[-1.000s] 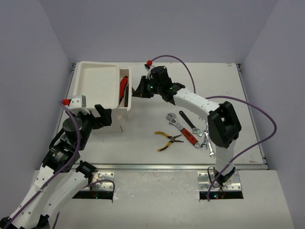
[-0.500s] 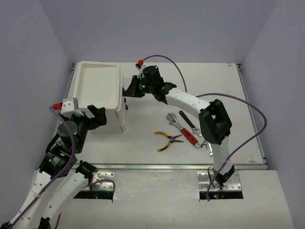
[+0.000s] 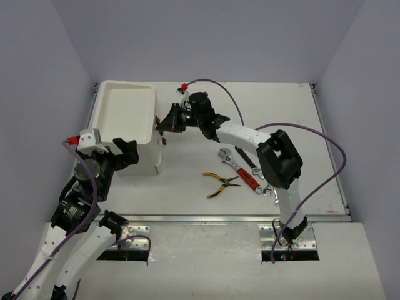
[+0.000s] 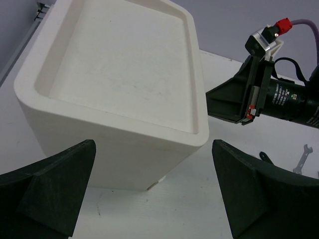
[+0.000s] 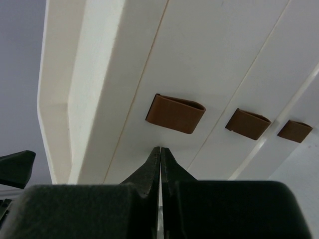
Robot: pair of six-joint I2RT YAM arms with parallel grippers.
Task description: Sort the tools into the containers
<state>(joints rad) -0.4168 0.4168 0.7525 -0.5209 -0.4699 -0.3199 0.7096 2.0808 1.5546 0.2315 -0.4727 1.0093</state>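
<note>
The containers are one tall white drawer box (image 3: 128, 115) at the far left, its drawers all pushed in. My right gripper (image 3: 160, 125) is shut, its tips touching the top drawer front (image 5: 214, 59) just below a dark-red knob (image 5: 175, 113). The left gripper (image 3: 125, 153) is open and holds nothing, hovering at the box's near side (image 4: 124, 64). On the table lie yellow-handled pliers (image 3: 222, 182), a red-handled adjustable wrench (image 3: 240, 170), a black wrench (image 3: 248, 159) and silver spanners (image 3: 265, 186).
Two more drawer knobs (image 5: 247, 124) sit in a row to the right of the tips. In the left wrist view the right gripper (image 4: 229, 102) reaches in from the right, and a spanner (image 4: 301, 162) lies below it.
The top drawer, open with red-handled cutters inside, has been pushed shut by the right gripper moving left. The left arm has drawn back slightly toward the left.
</note>
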